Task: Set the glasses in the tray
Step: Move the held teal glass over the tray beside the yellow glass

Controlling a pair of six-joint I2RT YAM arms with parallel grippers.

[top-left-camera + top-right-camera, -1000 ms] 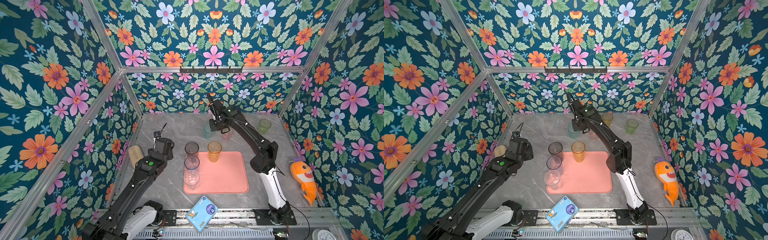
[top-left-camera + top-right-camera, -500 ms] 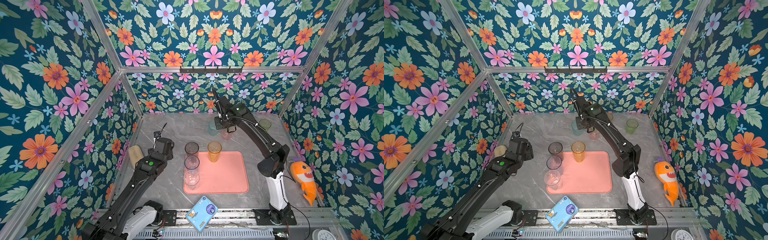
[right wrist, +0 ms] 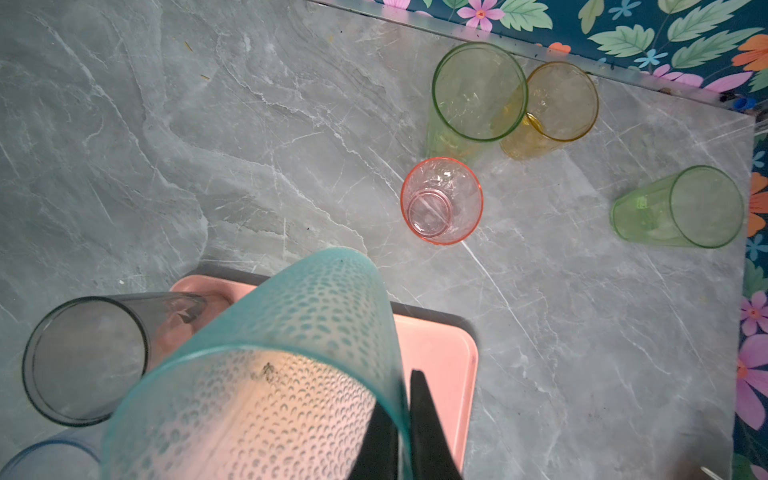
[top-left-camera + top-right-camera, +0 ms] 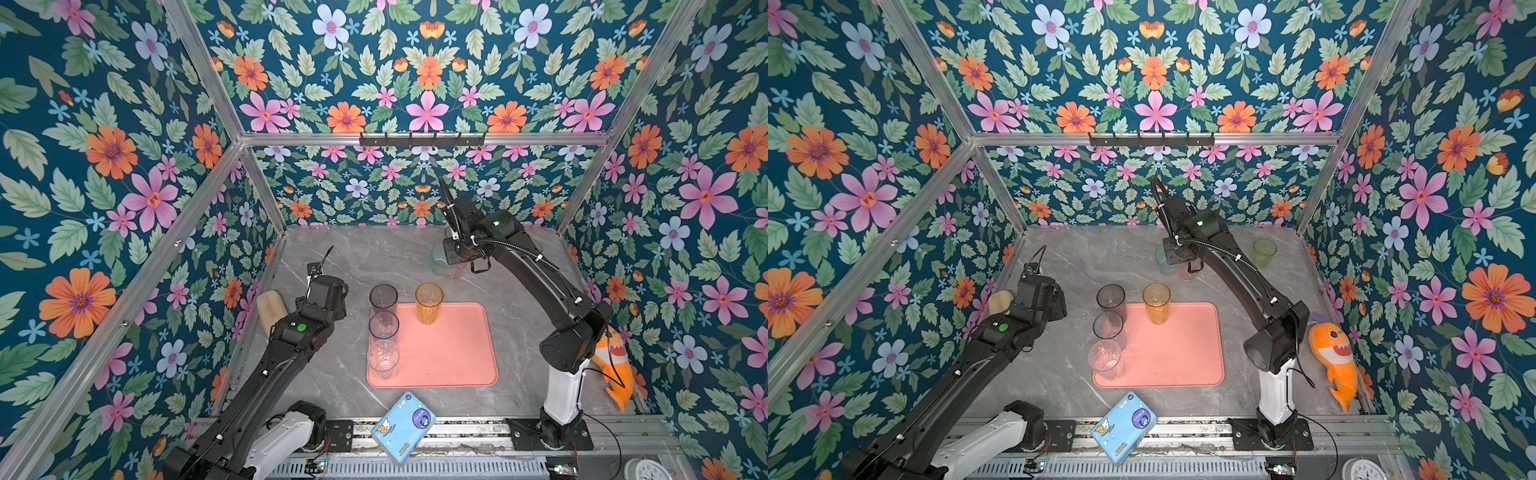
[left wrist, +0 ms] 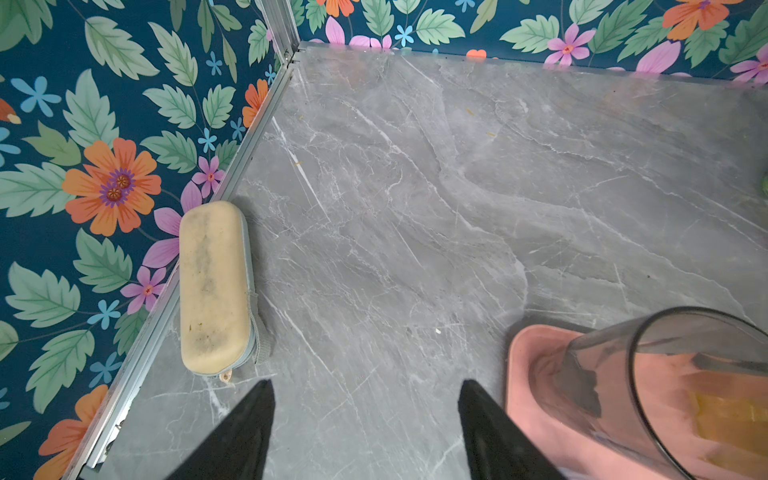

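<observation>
The salmon-pink tray [image 4: 449, 353] lies mid-table and carries a smoky grey glass [image 4: 383, 296], a pale blue one [image 4: 383, 326], a clear one [image 4: 382, 359] and an orange one [image 4: 429, 302]. My right gripper [image 3: 400, 386] is shut on the wall of a teal glass [image 3: 291, 353], one finger inside and one outside, holding it above the table behind the tray [image 3: 436, 345]. Beyond it stand a pink glass [image 3: 441, 200], two yellow-green glasses [image 3: 478, 93] [image 3: 681, 208] and an amber one [image 3: 555, 104]. My left gripper [image 5: 365, 386] is open and empty over bare table left of the tray [image 5: 528, 374].
A beige oblong case [image 5: 214, 286] lies against the left wall. A blue packet [image 4: 403, 428] rests on the front rail. An orange shark toy [image 4: 615, 365] leans at the right wall. Flowered walls enclose the table on three sides.
My right arm has carried the teal glass a little to the right, its elbow swinging toward the right wall. The left arm and the glasses on the tray have not moved.
</observation>
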